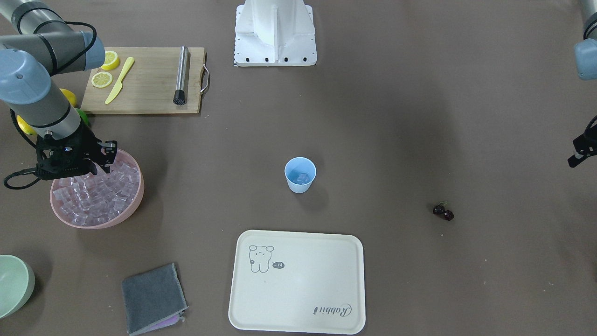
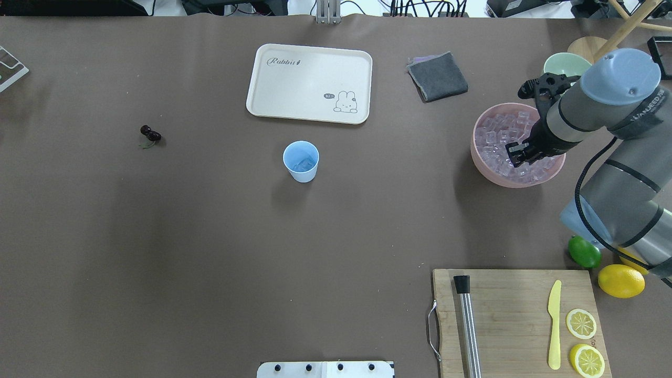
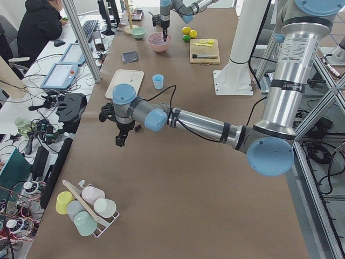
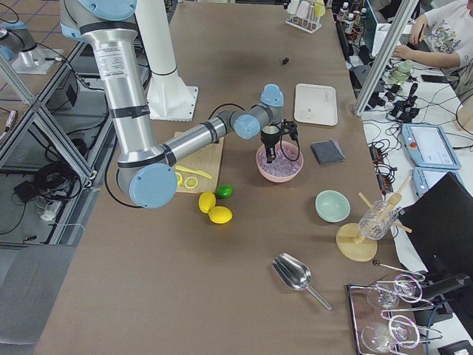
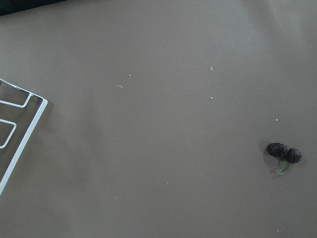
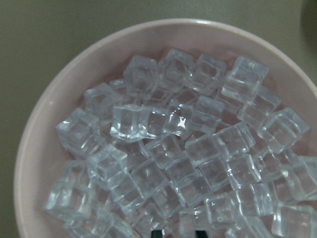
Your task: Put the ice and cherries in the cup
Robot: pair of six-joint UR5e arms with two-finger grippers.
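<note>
The light-blue cup (image 2: 301, 161) stands upright mid-table with ice cubes in its bottom. More ice (image 6: 131, 121) fills the pink bowl (image 2: 475, 149). My right gripper (image 6: 179, 233) is down in that bowl. Its dark fingertips (image 6: 157, 233) stand about one cube's width apart, closed on a cube at the bottom edge of the right wrist view. The cherries (image 2: 150, 133) lie on the bare table far from the cup, also in the left wrist view (image 5: 284, 152). My left gripper (image 3: 119, 141) hovers beyond them; I cannot tell whether it is open or shut.
A cream tray (image 2: 310, 84) lies beyond the cup, with a grey cloth (image 2: 437, 76) beside it. A pale green bowl (image 2: 564, 64) sits behind the pink one. The cutting board (image 2: 514, 315) holds a metal rod, a yellow knife and lemon slices. A lime (image 2: 584, 252) and two lemons (image 2: 621, 281) sit nearby.
</note>
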